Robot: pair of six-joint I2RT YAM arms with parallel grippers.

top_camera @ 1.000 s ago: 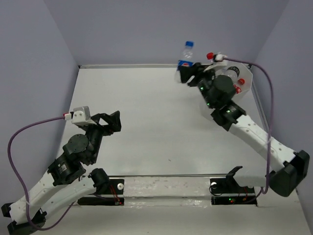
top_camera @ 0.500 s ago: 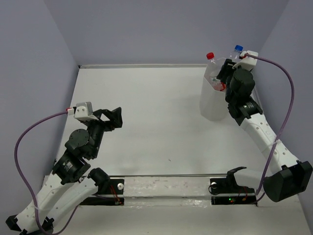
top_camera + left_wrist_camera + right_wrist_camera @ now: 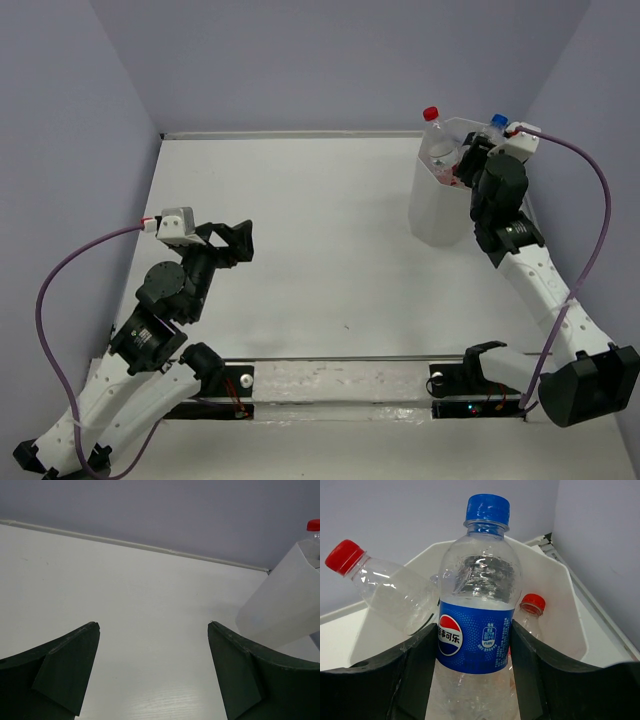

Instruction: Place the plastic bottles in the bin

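Holding blue-cap btl (image 3: pixel 476 605) at bin (image 3: pixel 555 600), R gripper (image 3: pixel 472 647)

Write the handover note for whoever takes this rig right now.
Left gripper: jaws open, empty, over the table, away from the bin.
Right gripper: jaws shut on the blue-capped bottle, upright at the bin's opening.
Done: a leaning red-capped bottle rests against the bin's rim, and a second red-capped bottle sits lower inside.
Left: release the held bottle into the bin. No other bottle shows in the top view.
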